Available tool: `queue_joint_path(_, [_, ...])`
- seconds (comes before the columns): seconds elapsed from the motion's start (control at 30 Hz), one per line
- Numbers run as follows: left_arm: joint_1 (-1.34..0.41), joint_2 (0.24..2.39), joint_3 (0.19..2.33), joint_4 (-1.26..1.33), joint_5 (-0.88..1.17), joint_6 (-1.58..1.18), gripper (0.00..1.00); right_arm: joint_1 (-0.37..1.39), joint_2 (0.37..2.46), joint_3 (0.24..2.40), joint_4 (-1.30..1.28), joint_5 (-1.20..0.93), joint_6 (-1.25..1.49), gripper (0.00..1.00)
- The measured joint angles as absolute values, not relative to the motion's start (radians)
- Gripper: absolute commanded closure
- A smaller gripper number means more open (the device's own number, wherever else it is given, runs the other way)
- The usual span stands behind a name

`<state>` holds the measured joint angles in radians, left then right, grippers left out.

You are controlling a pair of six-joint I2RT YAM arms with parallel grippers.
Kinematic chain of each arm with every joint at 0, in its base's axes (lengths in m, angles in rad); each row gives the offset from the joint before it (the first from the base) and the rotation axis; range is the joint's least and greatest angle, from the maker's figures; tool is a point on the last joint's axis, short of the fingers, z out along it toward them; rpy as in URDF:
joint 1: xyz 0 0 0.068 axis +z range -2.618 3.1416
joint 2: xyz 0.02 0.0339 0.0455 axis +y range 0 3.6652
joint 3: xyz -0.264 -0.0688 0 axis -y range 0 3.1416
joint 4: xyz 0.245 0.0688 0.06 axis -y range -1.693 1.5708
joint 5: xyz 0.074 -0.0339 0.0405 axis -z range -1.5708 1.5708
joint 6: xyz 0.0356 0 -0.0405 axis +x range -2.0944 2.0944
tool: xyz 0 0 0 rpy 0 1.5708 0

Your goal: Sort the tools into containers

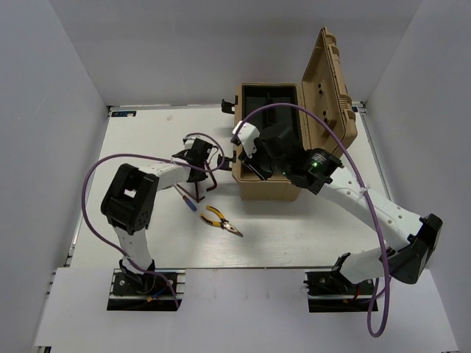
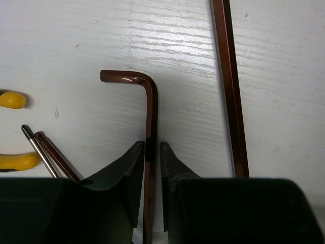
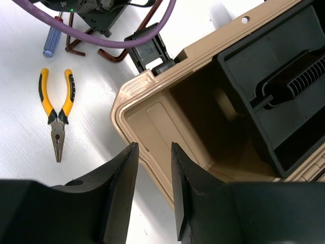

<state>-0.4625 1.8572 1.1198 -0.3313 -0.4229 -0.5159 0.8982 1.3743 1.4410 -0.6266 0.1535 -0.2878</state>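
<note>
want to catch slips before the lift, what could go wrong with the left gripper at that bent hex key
1. The left gripper brackets the L-shaped hex key on its thin shank. Such a narrow rod may pivot or slip out when lifted.
2. The longer hex key lies close beside it and could get nudged.
3. The right gripper hangs open over the toolbox rim, so the arms may crowd there.

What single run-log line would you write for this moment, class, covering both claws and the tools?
left claw: astride hex key, grip unclear | right claw: open, empty, over toolbox | pliers: on table
</note>
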Motion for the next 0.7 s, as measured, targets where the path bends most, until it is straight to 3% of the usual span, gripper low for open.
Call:
queue_joint_path(0.3, [-0.435,1.85,1.092,-0.275,-0.378,-0.537,0.71,0.898,1.37,1.442,-0.628,0.152,-0.277,0.58])
queue_joint_path(0.57, [-0.428,1.85,1.09,-0.257,-0.357,-0.543,0.99,0.897,1.343,1.442,-0.629,0.15,-0.272,0.58])
queue_joint_path(0.7, [-0.426,1.861,1.126,-0.301,-0.349,-0.535,1.0,0.897,1.331,1.442,-0.629,0.15,-0.272,0.58])
